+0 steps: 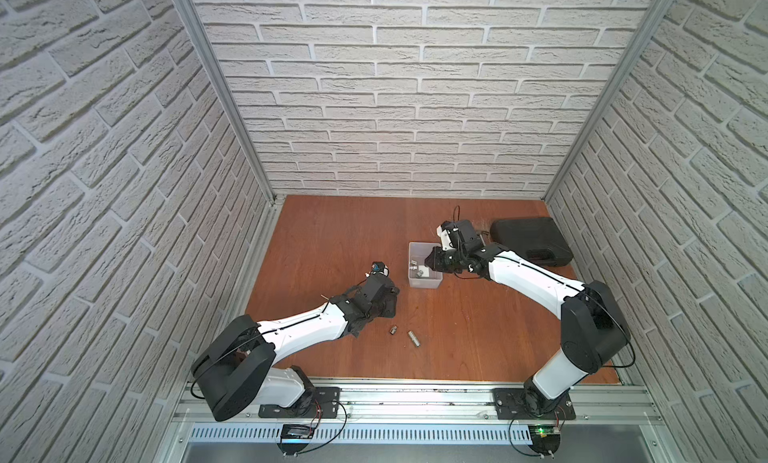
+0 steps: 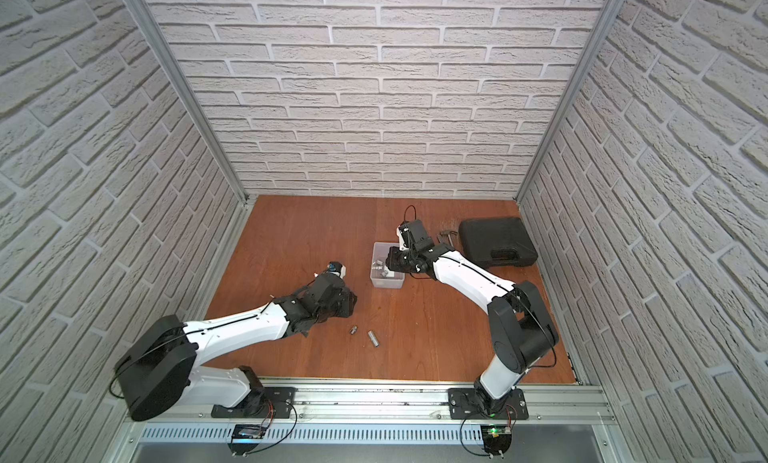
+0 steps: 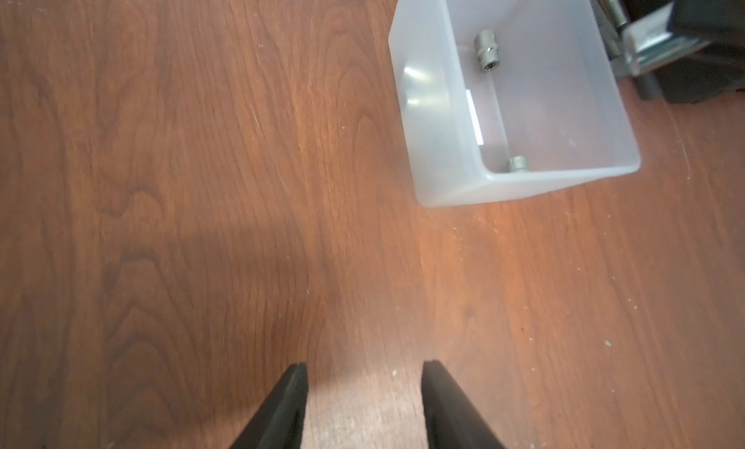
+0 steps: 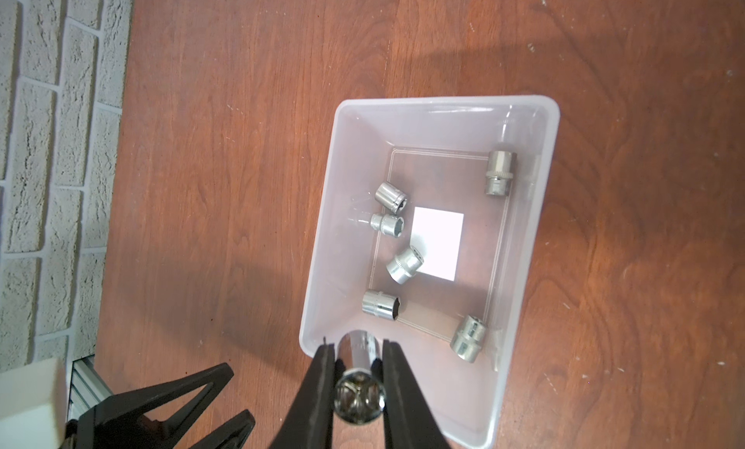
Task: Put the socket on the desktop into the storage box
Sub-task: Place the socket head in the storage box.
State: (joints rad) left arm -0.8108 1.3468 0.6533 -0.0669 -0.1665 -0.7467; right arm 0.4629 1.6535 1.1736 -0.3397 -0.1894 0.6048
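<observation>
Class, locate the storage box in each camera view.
Top view: storage box mid-way across the desktop.
Top view: storage box mid-desktop too.
Left wrist: storage box ahead of the left gripper, off-centre.
Right wrist: storage box beneath the right gripper.
Shared landmark: sockets inside it.

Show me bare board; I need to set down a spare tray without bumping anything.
Widest bare patch: the desktop between back wall, left wall, left arm and storage box. Another: between the loose sockets and right arm. Crowded: the box's right side, where the right claw grips a socket at its rim, near the black case.
</observation>
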